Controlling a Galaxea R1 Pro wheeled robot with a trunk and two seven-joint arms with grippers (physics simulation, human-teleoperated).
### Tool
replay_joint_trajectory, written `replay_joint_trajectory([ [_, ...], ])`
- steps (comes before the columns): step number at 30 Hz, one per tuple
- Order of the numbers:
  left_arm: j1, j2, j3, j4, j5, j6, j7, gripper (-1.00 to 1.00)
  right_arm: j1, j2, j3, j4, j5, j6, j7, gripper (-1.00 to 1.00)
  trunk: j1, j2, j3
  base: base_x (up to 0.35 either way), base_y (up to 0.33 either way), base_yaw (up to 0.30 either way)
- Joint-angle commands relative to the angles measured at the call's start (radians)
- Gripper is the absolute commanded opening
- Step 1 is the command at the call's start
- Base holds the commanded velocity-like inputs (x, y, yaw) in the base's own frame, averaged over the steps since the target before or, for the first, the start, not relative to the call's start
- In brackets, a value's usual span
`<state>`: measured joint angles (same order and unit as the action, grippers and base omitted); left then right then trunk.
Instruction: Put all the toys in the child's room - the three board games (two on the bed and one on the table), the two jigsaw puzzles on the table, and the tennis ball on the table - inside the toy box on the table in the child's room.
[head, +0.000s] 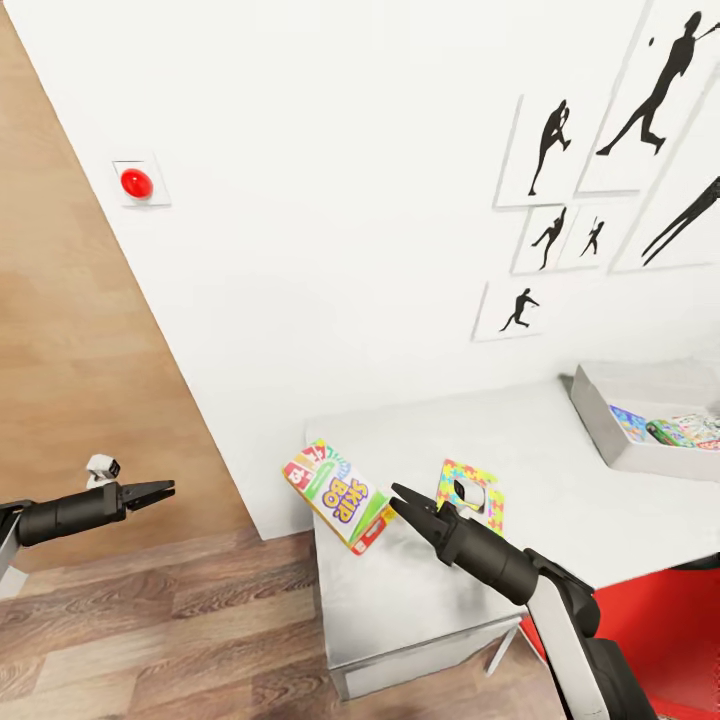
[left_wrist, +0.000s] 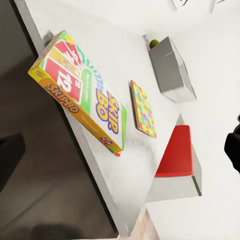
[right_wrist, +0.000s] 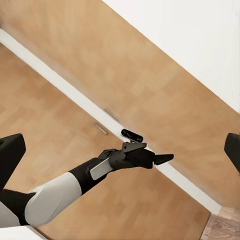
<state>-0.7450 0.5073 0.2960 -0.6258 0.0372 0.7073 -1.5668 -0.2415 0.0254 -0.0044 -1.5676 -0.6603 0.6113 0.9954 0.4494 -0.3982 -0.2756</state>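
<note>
A Skip-Bo board game (head: 335, 495) (left_wrist: 80, 92) lies at the left end of the table (head: 560, 480), overhanging its edge. Beside it lies a jigsaw puzzle (head: 478, 478) (left_wrist: 144, 109), partly hidden behind my right gripper (head: 400, 500). That gripper hovers open, just right of the game box. My left gripper (head: 165, 490) (right_wrist: 162, 159) is open over the floor, well to the left of the table. The toy box (head: 600, 420) (left_wrist: 172, 70) stands at the table's far right with colourful flat boxes (head: 680, 430) inside. The tennis ball (left_wrist: 154, 43) peeks out behind the toy box.
The table stands against a white wall with black player silhouettes (head: 550, 145) and a red round button (head: 136, 183). A red seat (head: 660, 620) (left_wrist: 175, 152) sits under the table's right side. Wood-plank floor (head: 150, 620) spreads to the left and front.
</note>
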Motion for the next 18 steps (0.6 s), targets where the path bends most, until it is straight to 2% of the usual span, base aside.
replay_joint_trajectory([
  [1,0.0,0.0,0.0,0.0,0.0,0.011,-0.004,1.0,-0.001,0.0,-0.001,0.0,-0.005,0.007,0.0,1.0,0.001,-0.002,0.0,0.0,0.011,-0.139],
  [18,0.0,0.0,0.0,0.0,-0.002,0.009,-0.004,1.0,0.0,-0.001,-0.001,-0.001,-0.004,0.007,0.001,1.0,0.001,-0.002,0.027,-0.014,0.028,-0.143],
])
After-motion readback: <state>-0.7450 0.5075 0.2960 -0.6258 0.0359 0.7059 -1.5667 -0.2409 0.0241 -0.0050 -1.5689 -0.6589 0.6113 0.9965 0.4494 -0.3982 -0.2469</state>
